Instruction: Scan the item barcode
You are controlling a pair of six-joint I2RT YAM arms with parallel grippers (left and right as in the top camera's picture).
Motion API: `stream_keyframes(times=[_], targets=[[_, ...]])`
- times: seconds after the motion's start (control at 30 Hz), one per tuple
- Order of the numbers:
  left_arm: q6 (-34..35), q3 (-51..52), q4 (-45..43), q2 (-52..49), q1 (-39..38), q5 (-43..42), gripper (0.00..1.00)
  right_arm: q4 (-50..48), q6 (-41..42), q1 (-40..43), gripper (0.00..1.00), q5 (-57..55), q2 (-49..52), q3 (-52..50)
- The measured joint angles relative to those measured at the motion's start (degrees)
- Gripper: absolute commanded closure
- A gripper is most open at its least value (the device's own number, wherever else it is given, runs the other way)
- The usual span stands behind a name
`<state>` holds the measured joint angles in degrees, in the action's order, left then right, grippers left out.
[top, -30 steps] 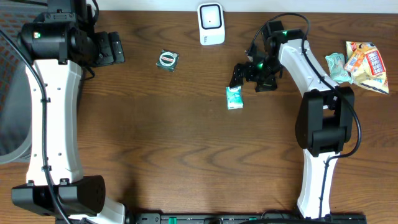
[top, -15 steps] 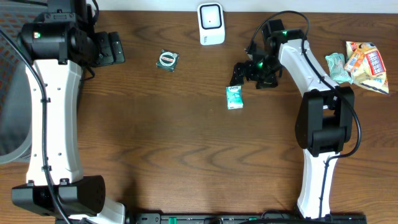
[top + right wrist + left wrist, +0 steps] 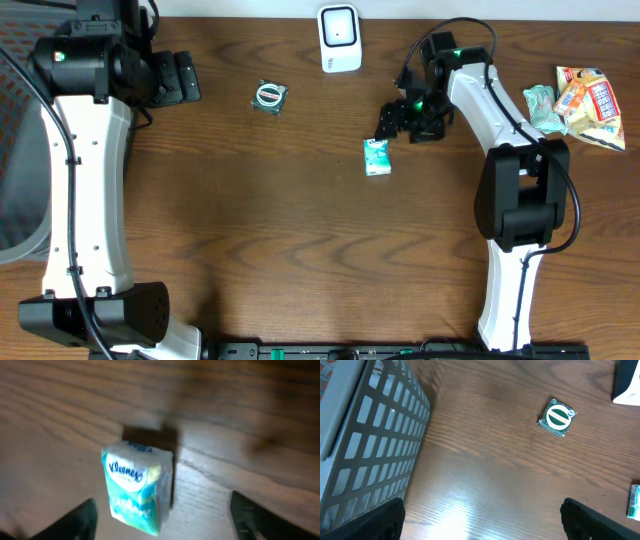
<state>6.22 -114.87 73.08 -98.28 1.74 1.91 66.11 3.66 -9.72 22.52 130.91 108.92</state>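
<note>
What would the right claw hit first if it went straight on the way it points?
Probably the Kleenex pack, lying on the table just ahead of the open right gripper, though depth is unclear.

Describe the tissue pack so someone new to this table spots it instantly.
Start at the white scanner at the far edge of the table. Just nearer, beside the right claw, lies the tissue pack. It is the teal-and-white oblong nearest the scanner; the other green packet, further left, is square with a round label.
</note>
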Motion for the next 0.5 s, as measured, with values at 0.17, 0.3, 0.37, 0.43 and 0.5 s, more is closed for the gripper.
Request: stream_keyframes(times=[0.17, 0.3, 0.37, 0.43, 0.5], targets=[[0.00, 0.00, 0.00, 0.00, 0.00, 0.00, 0.02, -0.63, -0.07, -1.01, 0.34, 0.68, 0.00, -0.13], [0.00, 0.00, 0.00, 0.00, 0.00, 0.00, 0.02, -3.06, 0.04, -2.29, 0.39, 0.98, 0.00, -2.08], [0.00, 0.00, 0.00, 0.00, 0.00, 0.00, 0.02, -4.52, 0.70, -2.84, 0.41, 1.07, 0.00, -3.67], [0.00, 0.00, 0.00, 0.00, 0.00, 0.00, 0.02, -5.84, 1.29, -3.02, 0.43, 1.07, 0.00, -5.27], [0.00, 0.00, -0.02, 0.00, 0.00, 0.00, 0.02, -6.82, 1.75, -3.02, 0.47, 1.09, 0.00, -6.97]])
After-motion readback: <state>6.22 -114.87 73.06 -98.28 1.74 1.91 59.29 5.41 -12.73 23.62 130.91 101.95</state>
